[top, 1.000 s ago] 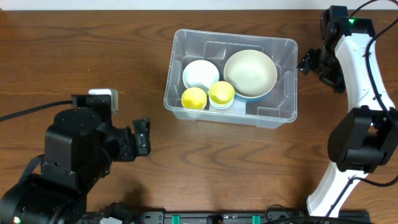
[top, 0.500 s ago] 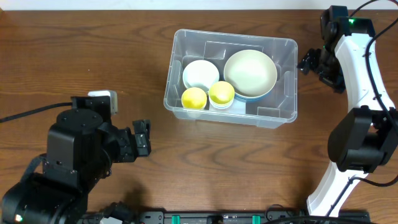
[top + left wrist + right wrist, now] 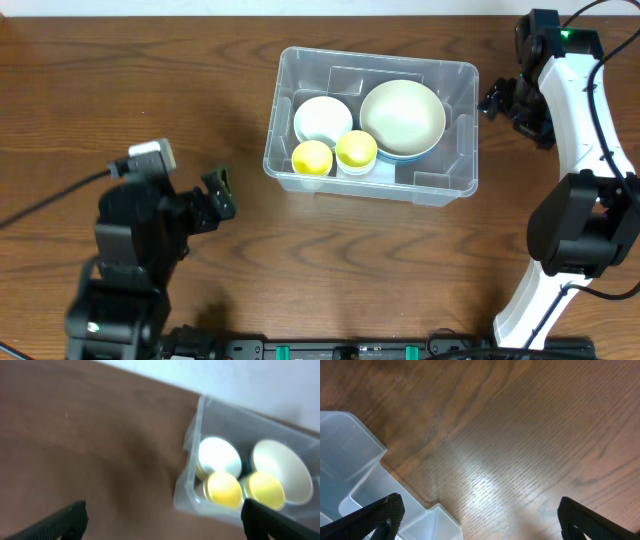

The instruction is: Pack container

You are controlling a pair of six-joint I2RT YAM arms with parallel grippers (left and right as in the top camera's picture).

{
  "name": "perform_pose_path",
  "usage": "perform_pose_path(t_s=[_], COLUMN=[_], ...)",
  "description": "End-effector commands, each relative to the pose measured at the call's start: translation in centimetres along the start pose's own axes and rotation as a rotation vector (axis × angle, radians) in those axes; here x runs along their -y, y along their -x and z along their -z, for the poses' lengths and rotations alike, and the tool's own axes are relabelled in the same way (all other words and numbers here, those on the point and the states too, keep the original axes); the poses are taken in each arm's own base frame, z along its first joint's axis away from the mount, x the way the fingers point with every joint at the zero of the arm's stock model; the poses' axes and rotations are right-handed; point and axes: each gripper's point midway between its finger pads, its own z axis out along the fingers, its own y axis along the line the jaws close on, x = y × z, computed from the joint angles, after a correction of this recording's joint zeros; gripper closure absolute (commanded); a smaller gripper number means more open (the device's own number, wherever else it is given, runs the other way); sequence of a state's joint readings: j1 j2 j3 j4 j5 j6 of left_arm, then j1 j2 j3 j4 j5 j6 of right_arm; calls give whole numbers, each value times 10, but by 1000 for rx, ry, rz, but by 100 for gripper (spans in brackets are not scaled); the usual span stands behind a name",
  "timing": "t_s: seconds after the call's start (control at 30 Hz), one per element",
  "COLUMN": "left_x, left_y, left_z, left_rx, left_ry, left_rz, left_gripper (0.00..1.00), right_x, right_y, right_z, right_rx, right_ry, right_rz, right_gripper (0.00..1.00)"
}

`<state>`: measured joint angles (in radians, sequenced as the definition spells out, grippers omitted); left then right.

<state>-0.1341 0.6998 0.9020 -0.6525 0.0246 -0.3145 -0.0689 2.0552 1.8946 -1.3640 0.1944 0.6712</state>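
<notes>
Left hand (image 3: 218,190) nearer; clear, rounded-corner container (image 3: 437,181)

A corner of the clear container (image 3: 350,460) fills the lower left, on the wooden table (image 3: 520,435). The right gripper (image 3: 487,520) shows black fingertips (image 3: 387,512) wide apart at the bottom corners.

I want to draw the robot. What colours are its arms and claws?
The left arm is chunky black, with a grey box and black cable. The right arm is white with black joints and a green light. The left claw and right claw are black.
</notes>
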Motion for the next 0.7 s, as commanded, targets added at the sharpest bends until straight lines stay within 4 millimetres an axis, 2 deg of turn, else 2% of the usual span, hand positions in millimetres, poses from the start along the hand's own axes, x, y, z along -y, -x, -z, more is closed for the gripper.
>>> perform_pose_path(t_s=[0.0, 0.13, 0.37, 0.67], left_x=[-7, -19, -37, -37], left_y=[-20, -34, -59, -57], left_z=[-10, -18, -18, -14], left_rx=[56, 184, 334, 492], left_ry=[-40, -66, -100, -119], left_rz=[7, 18, 18, -107], left_gripper=[2, 2, 2, 2], right_x=[0, 0, 0, 0], right_y=[0, 0, 0, 0], right_z=[1, 1, 1, 1], right_rx=[7, 7, 7, 7], right_ry=[-4, -4, -4, -4], right_rz=[-14, -14, -14, -14], right_gripper=[1, 1, 1, 1])
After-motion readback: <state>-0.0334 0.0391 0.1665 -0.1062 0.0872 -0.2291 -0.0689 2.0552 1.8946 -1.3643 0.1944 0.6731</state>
